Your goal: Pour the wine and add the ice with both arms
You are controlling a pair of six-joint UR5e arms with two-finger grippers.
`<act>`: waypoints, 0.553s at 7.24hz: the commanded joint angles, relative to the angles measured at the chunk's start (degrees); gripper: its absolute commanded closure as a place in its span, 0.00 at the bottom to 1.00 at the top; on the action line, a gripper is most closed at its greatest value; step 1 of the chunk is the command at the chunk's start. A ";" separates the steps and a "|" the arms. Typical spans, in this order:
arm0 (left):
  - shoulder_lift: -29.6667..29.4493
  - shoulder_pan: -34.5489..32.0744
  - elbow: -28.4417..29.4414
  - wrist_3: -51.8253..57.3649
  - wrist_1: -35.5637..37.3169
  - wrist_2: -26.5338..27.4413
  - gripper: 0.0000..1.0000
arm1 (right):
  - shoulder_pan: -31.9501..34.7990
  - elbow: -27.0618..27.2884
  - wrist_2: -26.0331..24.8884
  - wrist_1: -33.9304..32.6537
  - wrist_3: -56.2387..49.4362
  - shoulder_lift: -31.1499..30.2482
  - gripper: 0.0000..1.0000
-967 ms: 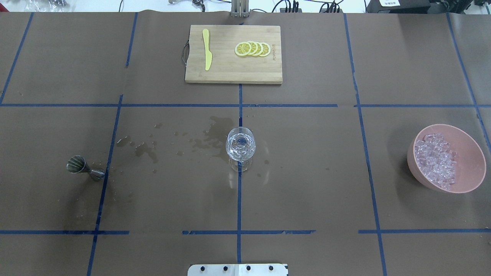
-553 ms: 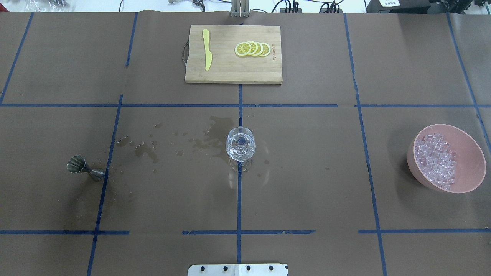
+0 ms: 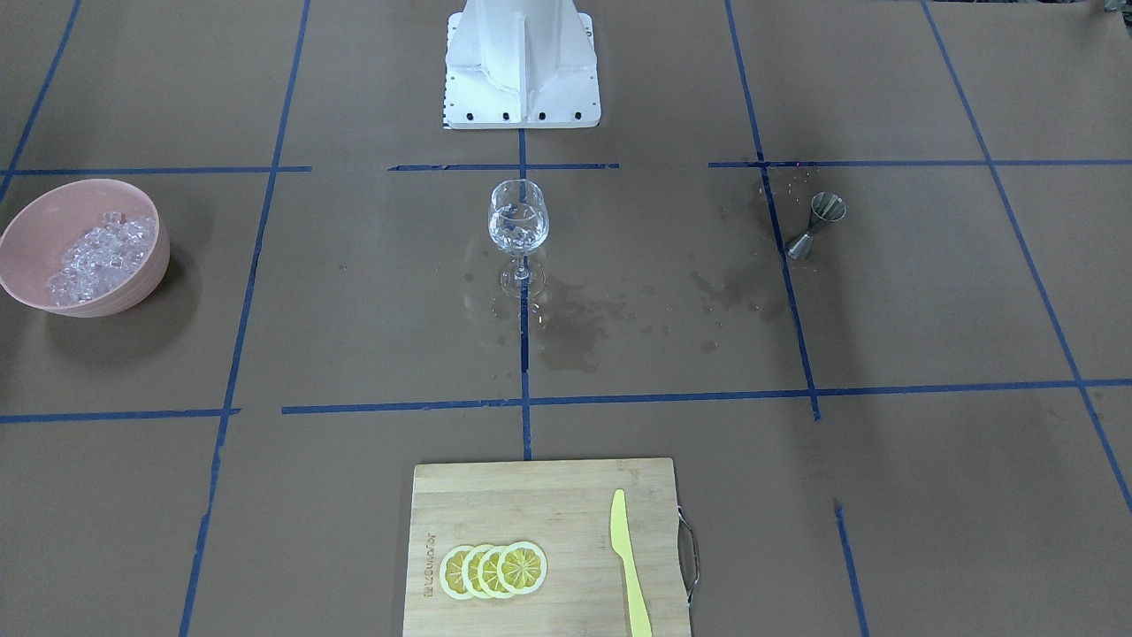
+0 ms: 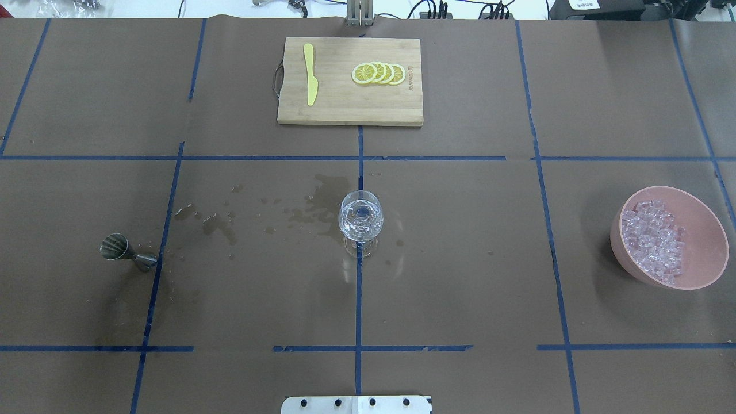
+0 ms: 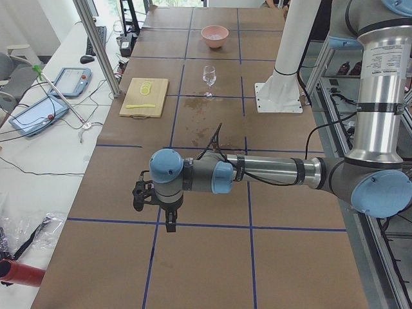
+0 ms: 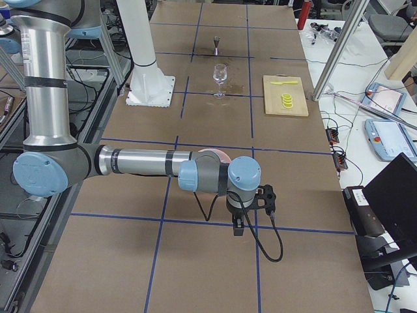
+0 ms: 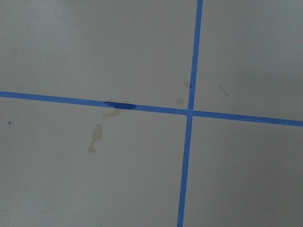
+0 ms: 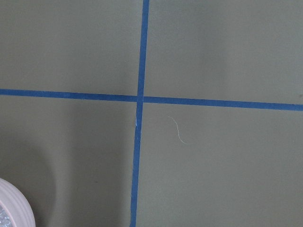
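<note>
While my left arm (image 5: 270, 170) and my right arm (image 6: 137, 162) stretch low over opposite ends of the brown-papered table (image 4: 460, 259), my left hand (image 5: 170, 224) and my right hand (image 6: 238, 227) each hang pointing down above a crossing of blue tape (image 7: 189, 113). I cannot tell whether their fingers are spread or closed. The cutting board (image 4: 345, 109) lies well apart from both hands, at the far side of the table. The pink bowl (image 4: 704, 230) sits near my right hand, its rim in the corner of that wrist's view, with the ice (image 4: 652, 238) heaped inside. The stemmed glass (image 4: 360, 215) stands upright between my hands, well apart from each. It holds clear, glinting contents, and I cannot separate wine from ice there. The metal measuring cup (image 4: 123, 252) stands near my left hand, beside wet stains (image 4: 218, 224).
</note>
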 commanded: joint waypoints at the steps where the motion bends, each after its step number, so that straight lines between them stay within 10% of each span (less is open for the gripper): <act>1: 0.19 0.02 0.40 0.12 -3.70 0.32 0.00 | -0.05 0.03 0.01 -0.07 -0.01 0.00 0.00; 4: 0.54 0.11 0.83 5.61 -3.97 0.41 0.00 | -0.05 0.12 0.01 0.02 -0.01 0.09 0.00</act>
